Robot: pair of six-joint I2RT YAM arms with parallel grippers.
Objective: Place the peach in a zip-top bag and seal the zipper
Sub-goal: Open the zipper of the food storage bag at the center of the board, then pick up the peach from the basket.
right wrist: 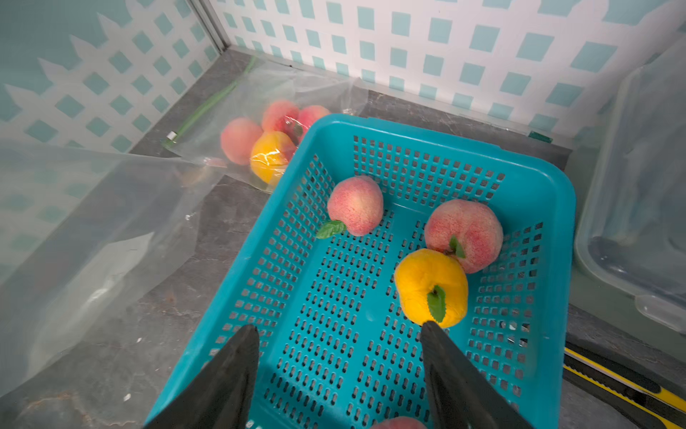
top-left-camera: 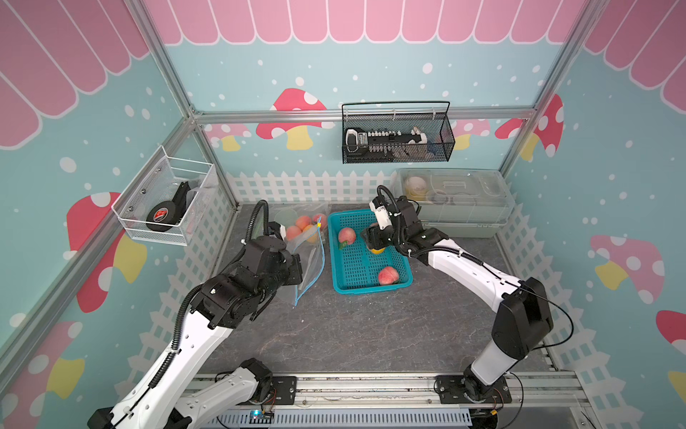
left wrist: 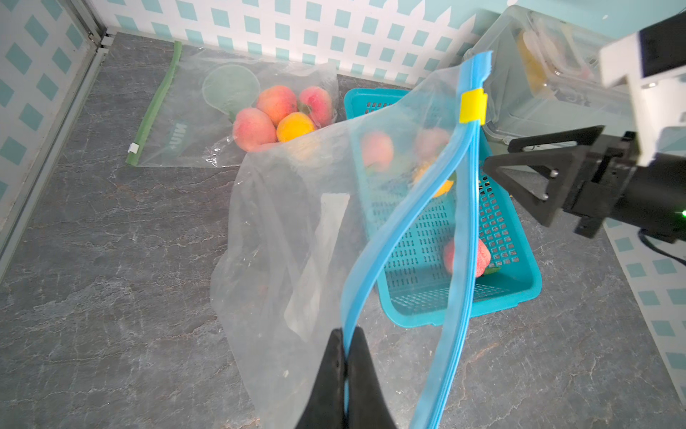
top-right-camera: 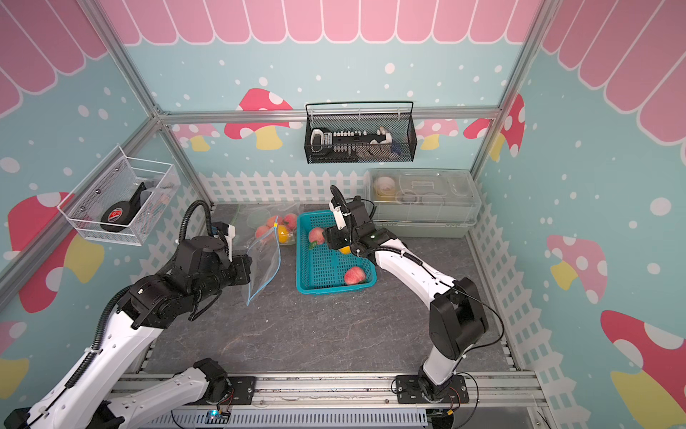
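Fruit lies loose in the teal basket (top-left-camera: 331,237), which sits toward the back edge of the tabletop (top-left-camera: 371,334) in both top views. One pink peach (top-left-camera: 347,236) is near the basket's back left corner and another pink peach (top-left-camera: 388,275) is by its front edge. The left gripper (top-left-camera: 300,276) holds the zip-top bag (top-left-camera: 312,256) upright just beside the basket's left edge with its mouth toward the basket, probably so the carry is short. The right gripper (top-left-camera: 371,239) hangs over the basket's back half.

From the left wrist, the jaws are pinched tight on one lip of the blue zipper (left wrist: 393,230). That lets the other lip bow away, so the mouth gapes. The yellow slider (left wrist: 472,106) sits at the far end, clear of the opening.

From the right wrist, the fingers are spread wide and empty above the basket floor. One tip is next to the yellow peach (right wrist: 430,286), which touches a pink peach (right wrist: 464,234). I cannot tell which fruit it means to take. A filled green-zip bag (right wrist: 260,111) lies in the tabletop's back left corner, apart from the work.
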